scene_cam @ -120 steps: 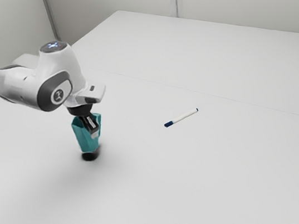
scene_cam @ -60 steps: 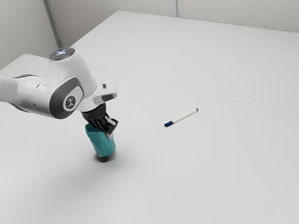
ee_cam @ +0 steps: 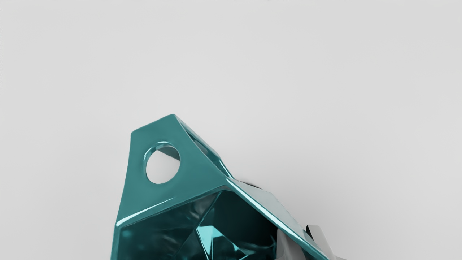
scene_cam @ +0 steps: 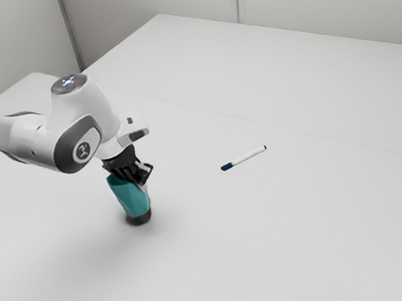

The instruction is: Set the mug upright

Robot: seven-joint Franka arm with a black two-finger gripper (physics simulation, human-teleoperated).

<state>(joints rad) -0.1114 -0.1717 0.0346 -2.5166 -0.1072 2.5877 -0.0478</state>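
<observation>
The gripper (scene_cam: 141,179) has its two fingers close together, clamped, as far as I can make out, on one wall of the mug (scene_cam: 130,197): one finger is inside the mouth, the other outside. From the fingers the mug slants down and away, its long axis tipped well off plumb, mouth up toward the exterior view's left, foot down toward that view's right. I'd say the move turns on that lean: the mouth wants swinging over the foot before any letting go. The handle (ee_cam: 136,173), with its round hole, sticks out past the rim, apart from the fingers. There's dark beneath the foot, and I can't tell whether it touches the table (scene_cam: 280,276). Farther off, toward the exterior view's right, the pen (scene_cam: 244,158) lies well apart, and nothing seems to block the turn.
</observation>
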